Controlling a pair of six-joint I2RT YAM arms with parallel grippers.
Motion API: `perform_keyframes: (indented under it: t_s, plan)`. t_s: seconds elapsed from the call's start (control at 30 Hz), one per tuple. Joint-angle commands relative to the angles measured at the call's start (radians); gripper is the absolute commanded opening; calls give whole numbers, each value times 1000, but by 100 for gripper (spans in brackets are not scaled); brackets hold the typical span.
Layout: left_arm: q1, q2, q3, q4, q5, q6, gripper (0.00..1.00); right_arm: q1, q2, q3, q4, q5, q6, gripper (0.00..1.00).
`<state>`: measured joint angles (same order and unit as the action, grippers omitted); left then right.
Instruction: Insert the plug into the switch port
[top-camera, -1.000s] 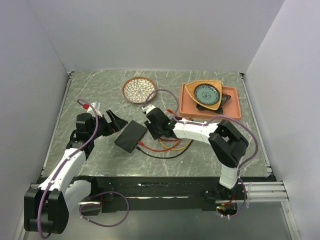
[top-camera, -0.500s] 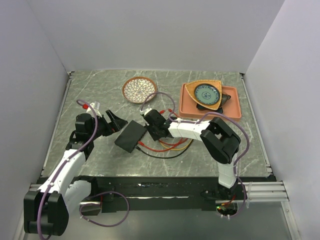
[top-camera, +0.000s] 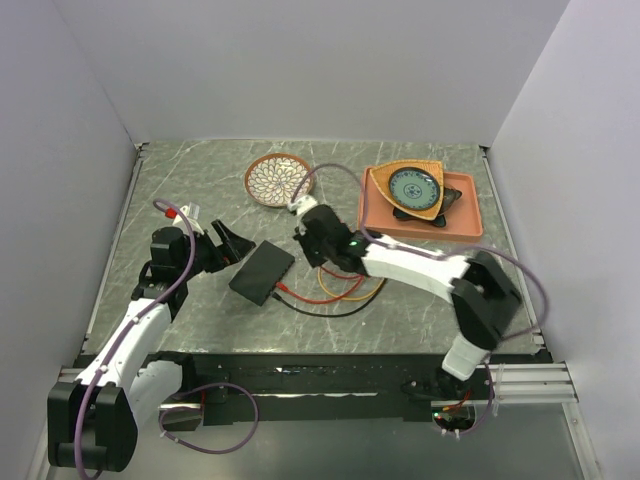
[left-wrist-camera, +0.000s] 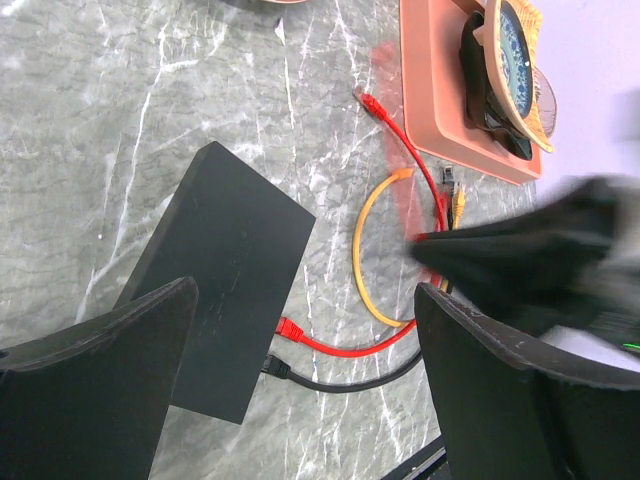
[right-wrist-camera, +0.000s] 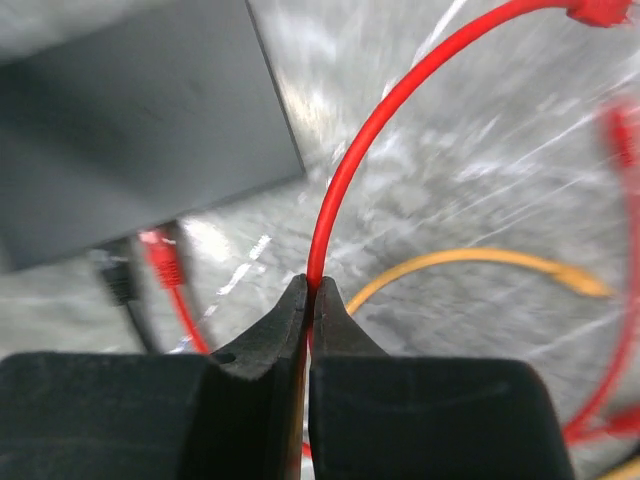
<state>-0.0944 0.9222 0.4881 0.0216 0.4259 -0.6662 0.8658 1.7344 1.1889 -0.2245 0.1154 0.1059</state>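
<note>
Switch (top-camera: 262, 272) flat on grey marbled table (top-camera: 180, 190), left of centre, long side slanting up to the right. Against its lower right edge, red connector (left-wrist-camera: 290, 328) and black connector (left-wrist-camera: 274, 367), both touching the box; whether seated in sockets, not clear. Red cable (left-wrist-camera: 345, 350) leading right from there past a loop of yellow cable (left-wrist-camera: 360, 250), free plug (left-wrist-camera: 370, 103) lying on the table just beside salmon tray (left-wrist-camera: 425, 110).

Right gripper (right-wrist-camera: 310, 290) just right of the switch, jaws pressed together, pinching the red cable partway along its length, well short of the plug; cable arching up out of the tips. Right arm: base at near right edge, elbow out to the right, white forearm stretched left and away across the table, wrist tipped down over the cable loops.

Left gripper (top-camera: 238, 246) just off the switch's upper left edge, fingers (left-wrist-camera: 100, 370) spread wide, nothing between them but air, switch below. Left arm rising along the left side, wrist turned rightward.

Farther back: patterned plate (top-camera: 279, 179); blue-patterned bowl (top-camera: 412, 185) on the tray.
</note>
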Motion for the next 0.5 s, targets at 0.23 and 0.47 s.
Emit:
perform_keyframes:
  t_s: [0.23, 0.47]
  plan:
    - [2, 0, -9, 43, 33, -4, 96, -39, -519, -146, 56, 38, -81, 0]
    - [2, 15, -14, 57, 39, -6, 96, -44, -736, -173, -31, 52, -132, 0]
